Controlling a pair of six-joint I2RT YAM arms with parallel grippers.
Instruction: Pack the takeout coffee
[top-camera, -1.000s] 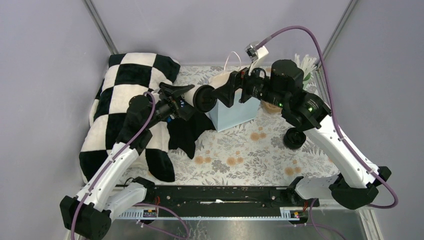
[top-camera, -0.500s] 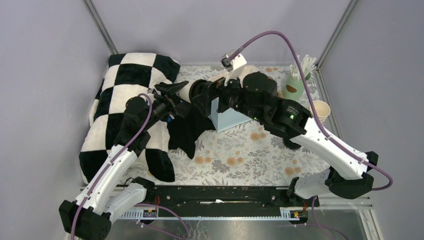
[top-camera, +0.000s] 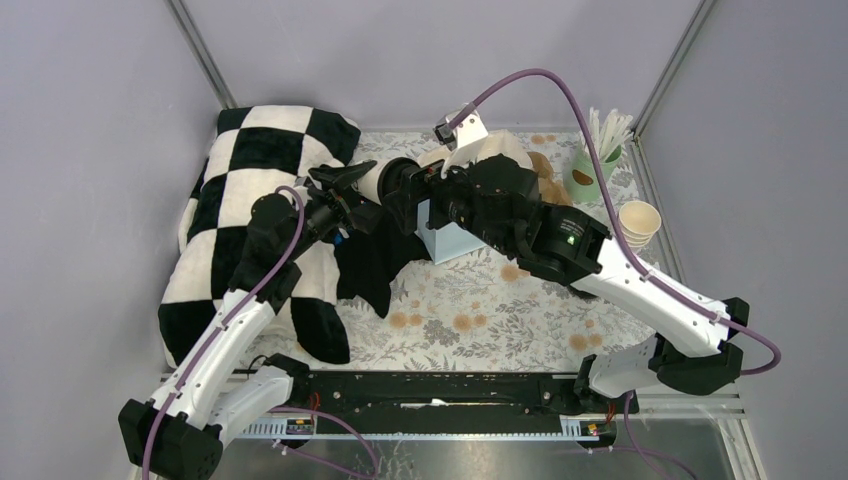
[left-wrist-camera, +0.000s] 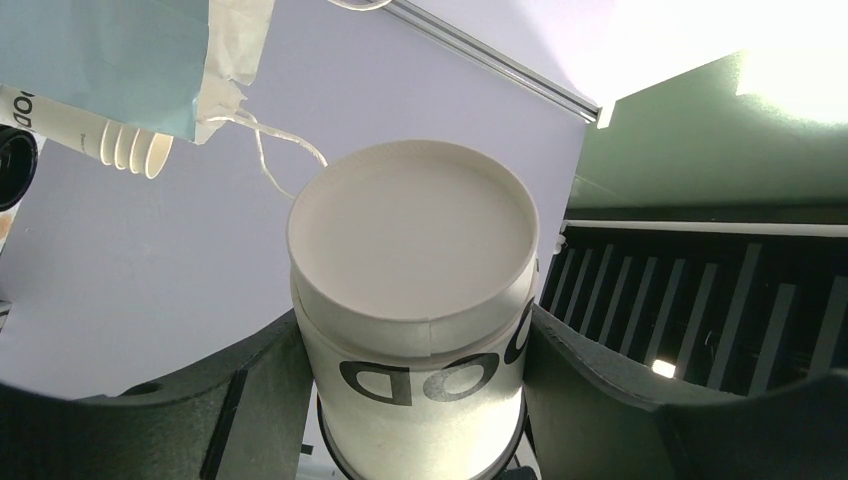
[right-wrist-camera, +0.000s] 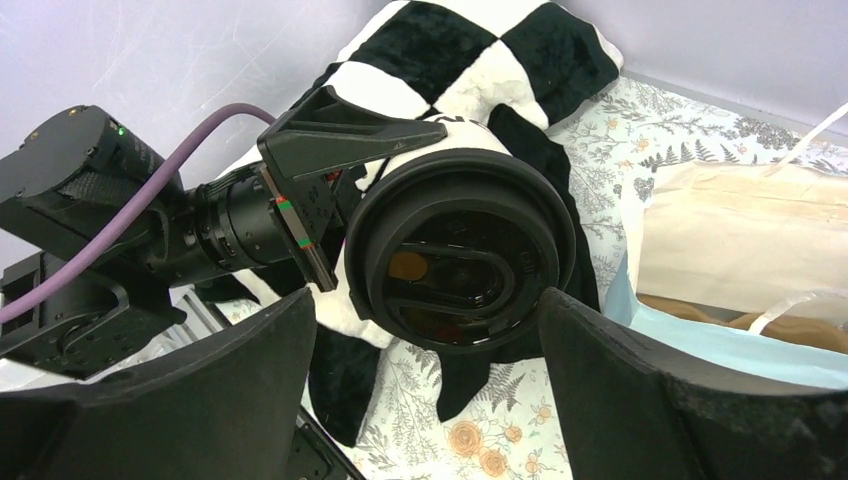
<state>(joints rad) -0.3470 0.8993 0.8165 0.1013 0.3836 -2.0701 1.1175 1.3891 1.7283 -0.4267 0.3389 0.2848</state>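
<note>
The step in hand looks like a mid-air handover between the two arms. The takeout coffee (left-wrist-camera: 412, 300) lies on its side above the counter (top-camera: 470, 310), near the edge of the black-and-white checkered cushion (top-camera: 250, 165), with its base toward the left arm and its black lid (right-wrist-camera: 460, 262) toward the right arm. The left end effector (left-wrist-camera: 412, 338) is clamped on the cup's white wall, one finger (left-wrist-camera: 250, 400) pressed to each side over the dark lettering. The right end effector (right-wrist-camera: 425, 305) faces the lid head-on with its fingers (right-wrist-camera: 200, 400) spread apart and straddling the lid rim. Whether either pad already touches the plastic cannot be told from these views. The pale blue paper bag (top-camera: 452, 240) stands upright just beyond the cup, under the right arm, with its mouth open, white string handles and something brown already inside. Packing is not yet done, since the cup is outside the bag. The next move probably calls for the right fingers to close squarely on the cup, better on the paper wall just behind the rim than on the lid alone, which might pop off. The left would let go only once that hold is firm, and then the cup has to be turned upright before it goes down into the bag.
</note>
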